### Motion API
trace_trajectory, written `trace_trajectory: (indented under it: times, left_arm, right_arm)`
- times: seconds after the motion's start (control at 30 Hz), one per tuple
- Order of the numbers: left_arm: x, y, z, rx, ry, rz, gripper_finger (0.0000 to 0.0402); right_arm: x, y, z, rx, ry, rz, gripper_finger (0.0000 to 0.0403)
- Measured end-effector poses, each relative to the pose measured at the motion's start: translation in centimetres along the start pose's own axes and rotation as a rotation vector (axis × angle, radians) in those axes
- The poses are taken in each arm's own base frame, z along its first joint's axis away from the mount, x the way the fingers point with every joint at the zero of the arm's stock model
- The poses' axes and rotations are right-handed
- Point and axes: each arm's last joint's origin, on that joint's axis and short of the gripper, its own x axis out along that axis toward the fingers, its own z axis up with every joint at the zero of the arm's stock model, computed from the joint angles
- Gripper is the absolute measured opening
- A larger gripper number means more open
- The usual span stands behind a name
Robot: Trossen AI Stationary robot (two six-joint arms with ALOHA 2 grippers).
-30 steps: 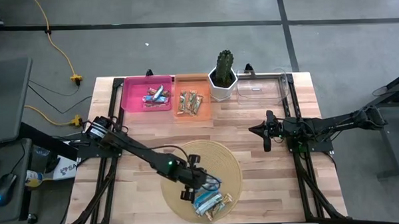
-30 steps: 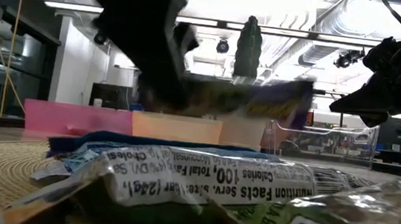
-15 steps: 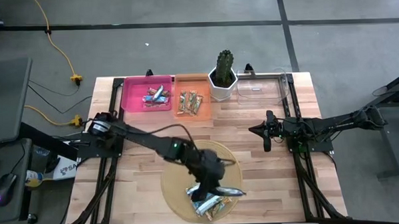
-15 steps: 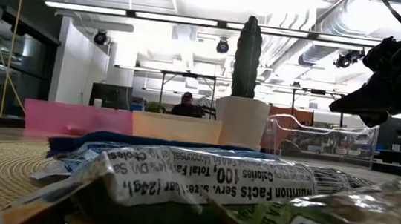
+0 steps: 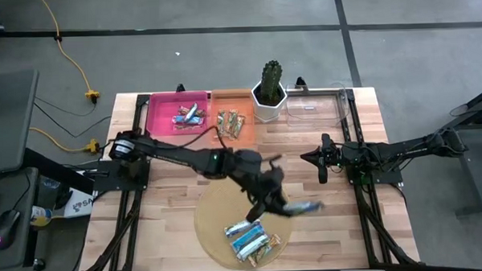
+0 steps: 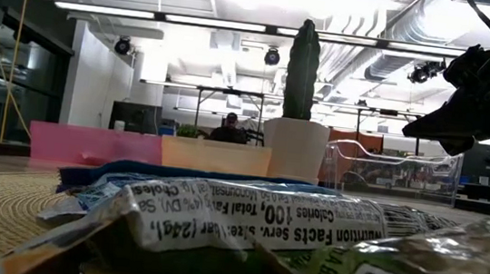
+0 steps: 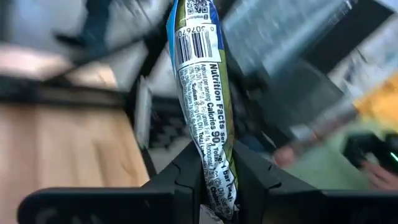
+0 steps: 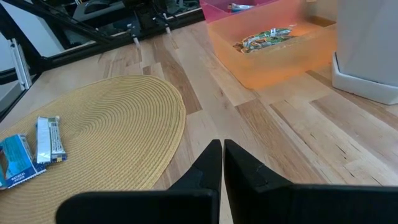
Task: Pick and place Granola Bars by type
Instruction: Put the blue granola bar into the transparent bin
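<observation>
My left end effector (image 5: 277,200) clamps a blue-and-white bar (image 7: 203,106) by one end, lifted clear of the mat (image 5: 216,225) for sorting.

Pretty clearly a robotics lab or open-plan workshop space, not a home. The butcher-block tabletop (image 5: 306,149) sits on a grey concrete floor (image 5: 222,64) marked with dark tape lines, and a yellow extension cord (image 5: 76,65) trails across it. Level with the table you see exposed ceiling ducts (image 6: 394,25), long strip lights (image 6: 193,20), desks with monitors (image 6: 133,116), and a person (image 6: 227,131) seated way in the back.
</observation>
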Motion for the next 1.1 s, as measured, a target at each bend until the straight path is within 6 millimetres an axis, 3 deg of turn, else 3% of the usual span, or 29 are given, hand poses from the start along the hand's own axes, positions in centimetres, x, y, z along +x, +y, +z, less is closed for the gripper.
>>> trace_trajectory:
  times: [0.33, 0.53, 0.77, 1.1]
  left_arm:
    - [-4.1, -0.5, 8.5, 0.195, -0.352, 0.259, 0.006]
    - [-5.3, 0.1, 12.0, 0.275, -0.473, 0.324, 0.006]
    - [-3.8, 3.3, 13.5, 0.286, -0.535, 0.427, 0.006]
    - [-2.3, 9.9, 11.7, 0.182, -0.629, 0.819, 0.006]
  right_arm:
    - [0.0, 0.0, 0.0, 0.0, 0.0, 0.0, 0.0]
    - [0.0, 0.0, 0.0, 0.0, 0.0, -0.001, 0.0]
    - [0.0, 0.0, 0.0, -0.002, 0.001, 0.0, 0.0]
    - [0.0, 0.0, 0.0, -0.002, 0.001, 0.0, 0.0]
